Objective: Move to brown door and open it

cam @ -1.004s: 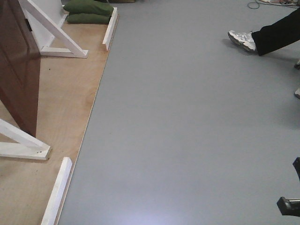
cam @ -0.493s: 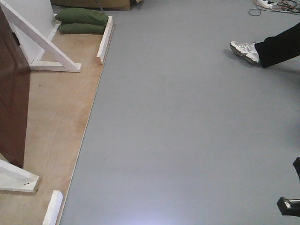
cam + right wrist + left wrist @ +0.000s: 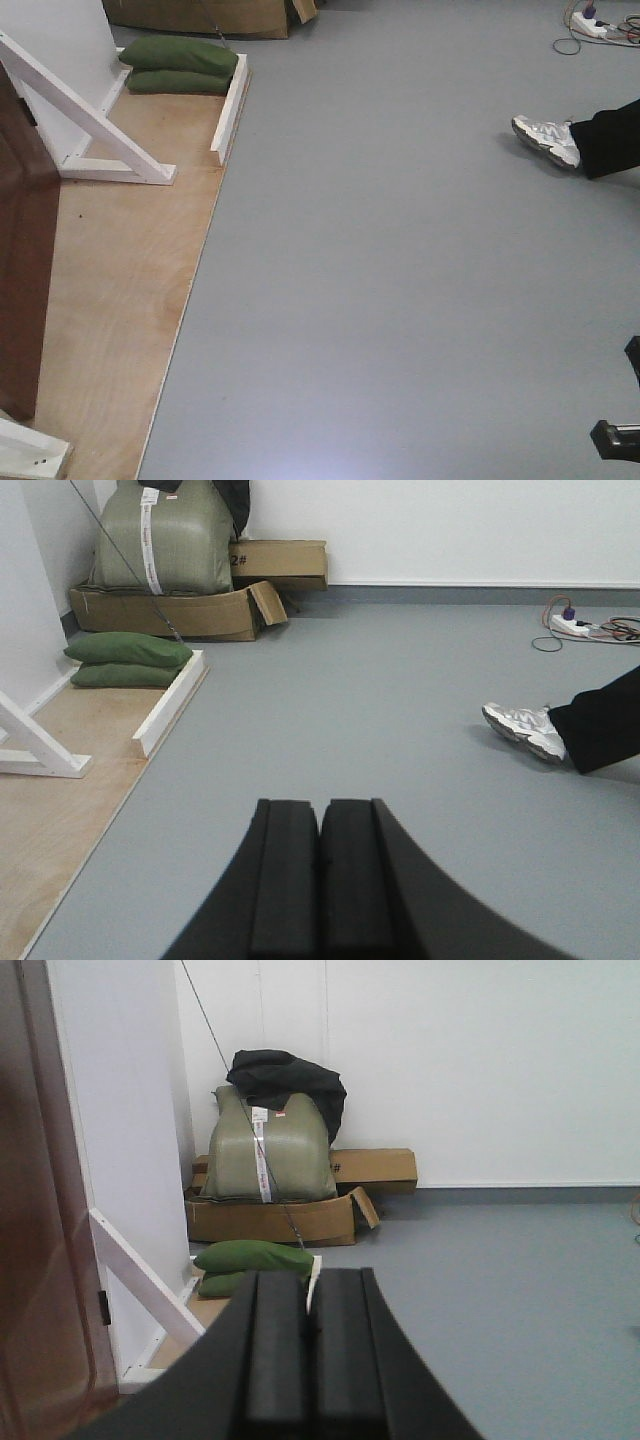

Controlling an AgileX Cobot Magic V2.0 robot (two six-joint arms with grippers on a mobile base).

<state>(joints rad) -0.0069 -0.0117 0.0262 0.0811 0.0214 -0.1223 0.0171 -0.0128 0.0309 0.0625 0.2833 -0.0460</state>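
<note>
The brown door (image 3: 22,280) is a glossy reddish-brown slab at the far left of the front view; only its lower part shows, standing on a plywood floor panel (image 3: 120,300). It also fills the left edge of the left wrist view (image 3: 35,1260). Its handle is out of view. My left gripper (image 3: 308,1278) is shut and empty, with the door to its left. My right gripper (image 3: 320,805) is shut and empty over the grey floor.
White frame braces (image 3: 85,115) stand by the door. Two green sandbags (image 3: 180,65) lie at the plywood's far end. Cardboard boxes and an olive bag (image 3: 270,1145) sit against the back wall. A person's leg and white shoe (image 3: 548,140) are at right, a power strip (image 3: 575,625) behind.
The view has shifted: the door slid further toward the left edge, the near white brace has nearly left the frame, and the sandbags and the shoe sit lower in the picture.
</note>
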